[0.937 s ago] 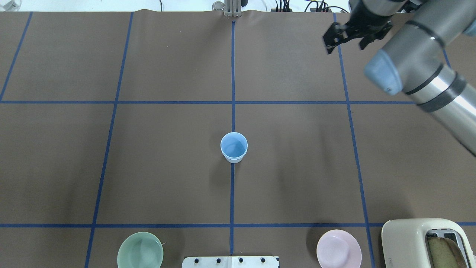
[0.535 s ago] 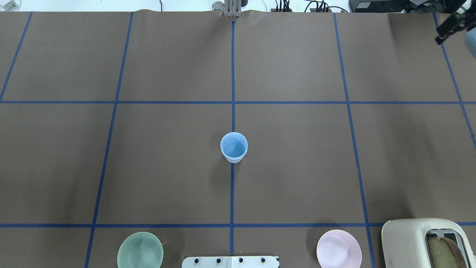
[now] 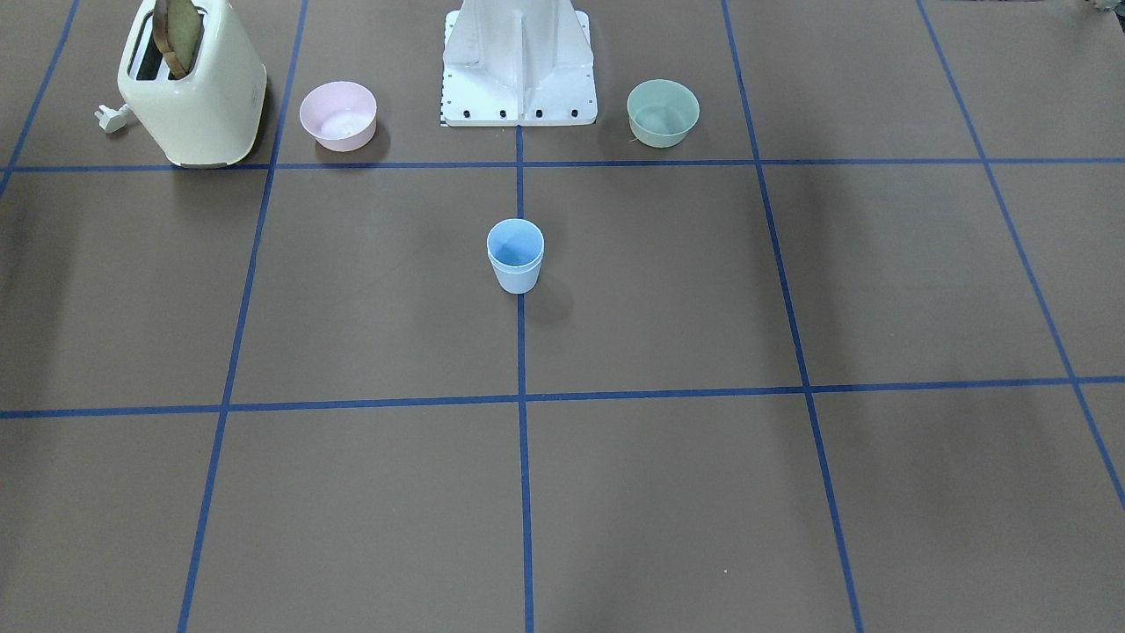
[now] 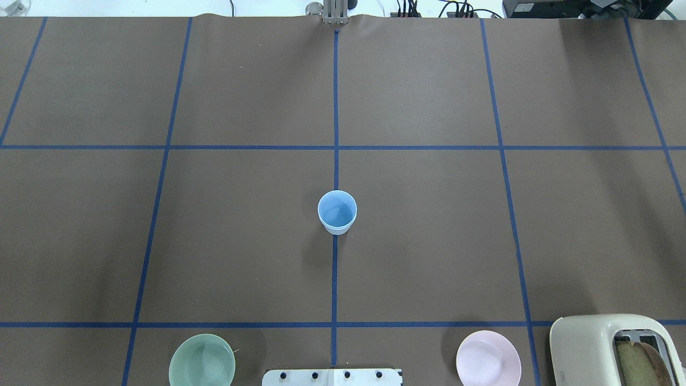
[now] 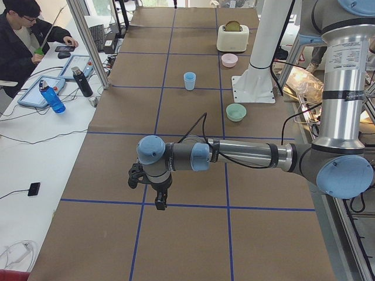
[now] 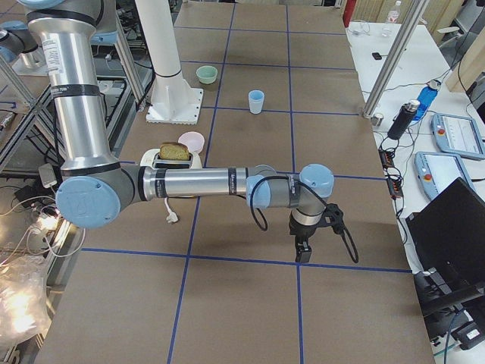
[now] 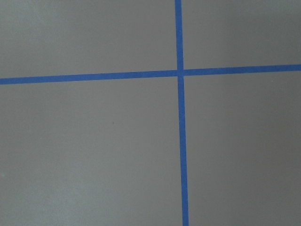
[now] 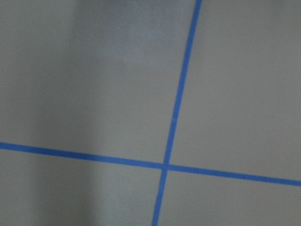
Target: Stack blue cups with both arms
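The blue cups (image 4: pixel 337 212) stand upright at the table's middle on the centre tape line. In the front-facing view they (image 3: pixel 515 255) show two rims, one just above the other, so one cup sits nested in the other. Both arms are far from them, out at the table's two ends. The left gripper (image 5: pixel 159 202) hangs high over the table in the exterior left view only. The right gripper (image 6: pixel 301 252) hangs well above the table in the exterior right view only. I cannot tell whether either is open or shut. Both wrist views show only bare brown table and blue tape lines.
Near the robot's base stand a mint-green bowl (image 4: pixel 202 360), a pink bowl (image 4: pixel 487 358) and a cream toaster (image 4: pixel 616 348) with bread in it. The white pedestal (image 3: pixel 518 61) stands between the bowls. An operator (image 5: pixel 23 35) sits at a side desk.
The right arm and its gripper have swung out of the overhead view past its top right corner. The cups have not moved.
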Motion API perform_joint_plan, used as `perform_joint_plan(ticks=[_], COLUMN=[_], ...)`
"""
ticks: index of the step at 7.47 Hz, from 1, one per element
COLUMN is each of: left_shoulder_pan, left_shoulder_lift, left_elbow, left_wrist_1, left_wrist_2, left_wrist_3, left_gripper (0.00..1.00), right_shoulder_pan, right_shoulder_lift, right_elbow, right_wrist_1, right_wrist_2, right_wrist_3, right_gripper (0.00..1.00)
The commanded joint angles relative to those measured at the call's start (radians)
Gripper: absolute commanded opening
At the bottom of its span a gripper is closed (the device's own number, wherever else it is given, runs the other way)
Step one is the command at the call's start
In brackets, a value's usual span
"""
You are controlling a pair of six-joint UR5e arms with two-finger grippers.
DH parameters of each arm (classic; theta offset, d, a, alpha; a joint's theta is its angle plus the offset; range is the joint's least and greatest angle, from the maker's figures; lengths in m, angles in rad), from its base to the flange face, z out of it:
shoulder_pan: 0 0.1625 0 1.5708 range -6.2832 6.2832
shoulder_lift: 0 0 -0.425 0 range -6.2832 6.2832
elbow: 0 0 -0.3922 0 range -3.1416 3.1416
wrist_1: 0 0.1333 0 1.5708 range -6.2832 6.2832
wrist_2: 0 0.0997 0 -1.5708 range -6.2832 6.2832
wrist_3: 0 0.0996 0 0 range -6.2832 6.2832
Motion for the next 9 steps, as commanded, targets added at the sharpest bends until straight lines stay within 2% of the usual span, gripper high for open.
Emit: perform_joint_plan(ticks=[1,5,7,9], left_shoulder_pan=[0.0,0.0,0.0,0.0], left_shoulder_lift=[0.001,0.004,0.009,0.01], left_elbow=[0.003,0.02,0.023,0.027], left_wrist_1=[0.002,0.0,-0.073,-0.078], left_wrist_2=[0.004,0.0,0.008,0.008], left_wrist_3=[-0.011,0.003,0.002,0.0], left_gripper=[0.99,0.99,0.99,0.99], right_shoulder_pan=[0.003,0.004,0.006,0.004], right_shoulder_lift=[-0.065,-0.053,-0.061,-0.059], right_elbow=[-0.006,-0.001,-0.001,0.0], right_wrist_1=[0.117,0.105,0.106,0.106], right_wrist_2=[-0.002,0.004,0.001,0.002], right_wrist_3=[0.001,0.006,0.007,0.007], right_gripper=[1.0,1.0,1.0,1.0])
